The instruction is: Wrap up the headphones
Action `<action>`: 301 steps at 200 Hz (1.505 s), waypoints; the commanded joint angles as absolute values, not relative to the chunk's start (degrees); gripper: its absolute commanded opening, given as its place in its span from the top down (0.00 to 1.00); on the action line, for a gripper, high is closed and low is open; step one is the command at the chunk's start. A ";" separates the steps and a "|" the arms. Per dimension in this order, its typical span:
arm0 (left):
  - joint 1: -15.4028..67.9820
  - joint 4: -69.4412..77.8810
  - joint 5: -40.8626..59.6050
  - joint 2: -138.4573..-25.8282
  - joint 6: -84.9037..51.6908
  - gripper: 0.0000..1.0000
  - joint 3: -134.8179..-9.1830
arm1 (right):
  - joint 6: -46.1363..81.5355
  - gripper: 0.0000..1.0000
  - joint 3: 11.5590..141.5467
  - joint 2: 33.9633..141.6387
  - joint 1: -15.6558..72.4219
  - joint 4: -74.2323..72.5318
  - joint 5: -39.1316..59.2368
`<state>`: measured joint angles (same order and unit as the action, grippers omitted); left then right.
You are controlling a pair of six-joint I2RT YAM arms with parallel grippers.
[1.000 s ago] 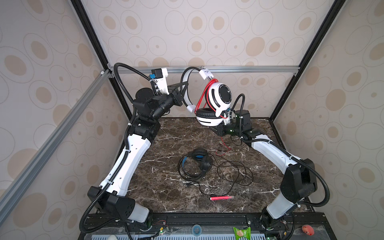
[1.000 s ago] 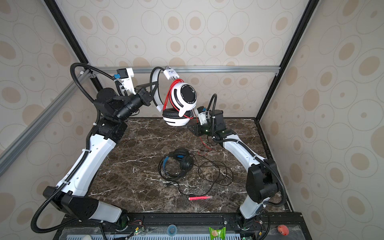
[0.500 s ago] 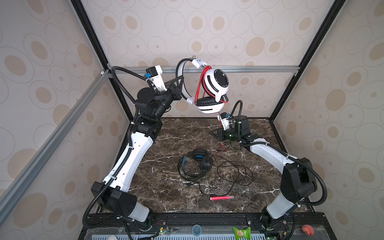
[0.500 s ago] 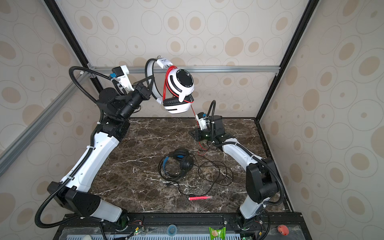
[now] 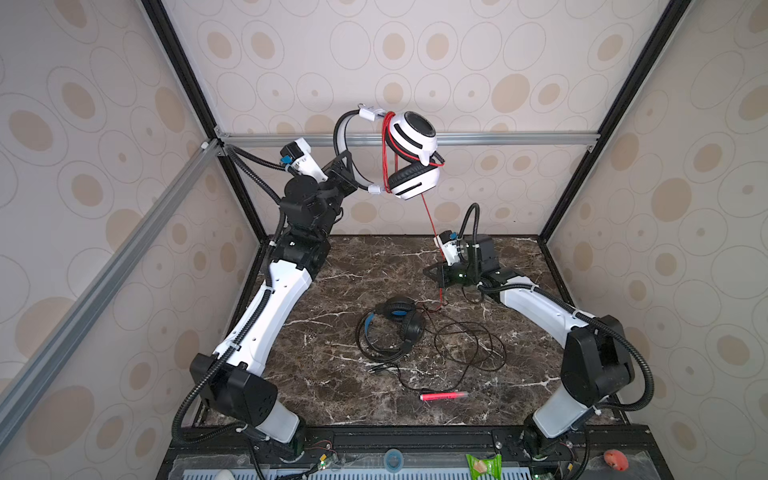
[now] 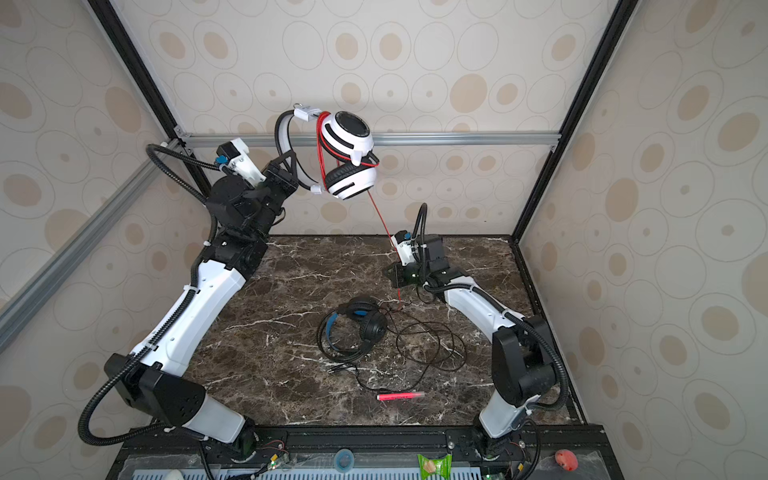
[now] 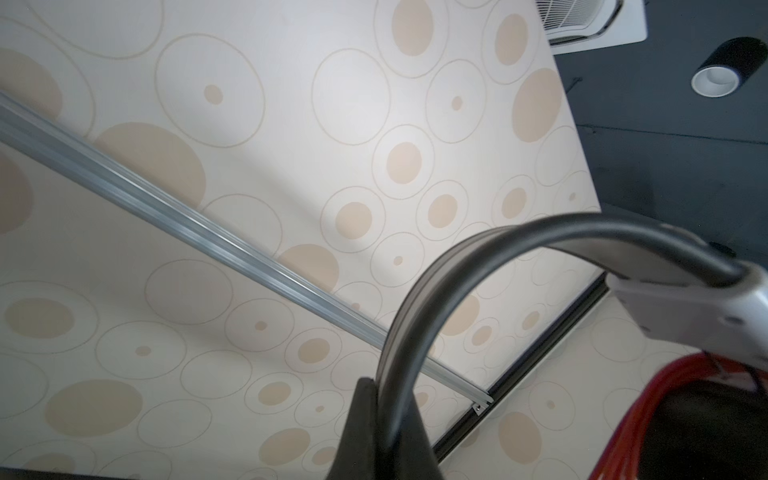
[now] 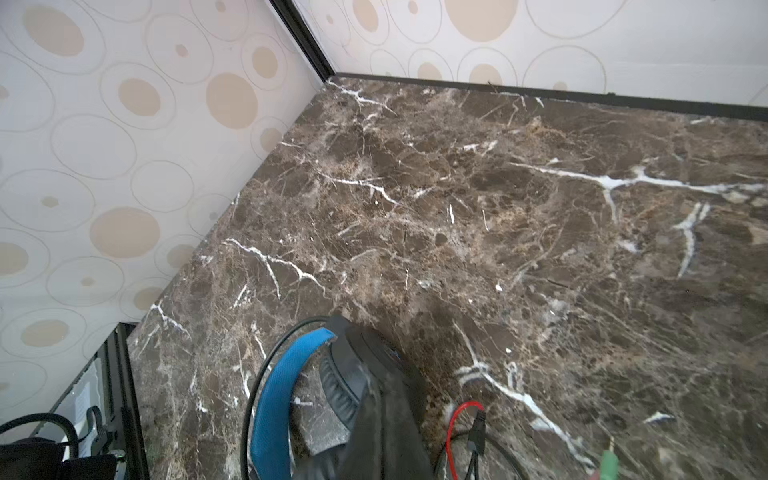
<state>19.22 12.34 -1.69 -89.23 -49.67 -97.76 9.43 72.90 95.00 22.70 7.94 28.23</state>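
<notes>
White headset (image 5: 411, 158) hangs high, its grey band (image 7: 582, 232) pinched in the left gripper (image 5: 347, 163); right gripper (image 5: 432, 273) pinches its taut red cord (image 5: 432, 224)

**White headset aloft, cord taut**

I see the left gripper (image 5: 348, 166) clamped on the grey band of the white headset (image 5: 411, 156), high above the desk (image 5: 353, 270). Its red cord (image 5: 430, 224) runs taut down to the right gripper (image 5: 440, 280), which is closed on it. The black headset (image 5: 395, 328) lies mid-desk, with the pink pen (image 5: 442, 395) nearer the front.
</notes>
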 commanded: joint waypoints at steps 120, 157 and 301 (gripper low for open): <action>18.81 3.37 -18.85 -103.21 -43.02 1.00 -107.75 | -8.54 1.00 78.79 83.90 38.57 32.79 10.95; 19.22 0.79 -20.94 -106.14 -36.16 1.00 -107.45 | -11.38 1.00 86.05 84.23 41.51 38.74 9.64; 22.81 -0.44 -10.22 -93.20 -12.57 1.00 -86.21 | -8.12 1.00 108.77 96.50 36.13 47.76 0.92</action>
<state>22.92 -4.21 -16.47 -99.90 -14.66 -87.22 -10.63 106.21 96.29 39.18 46.96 1.87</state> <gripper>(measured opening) 0.070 0.041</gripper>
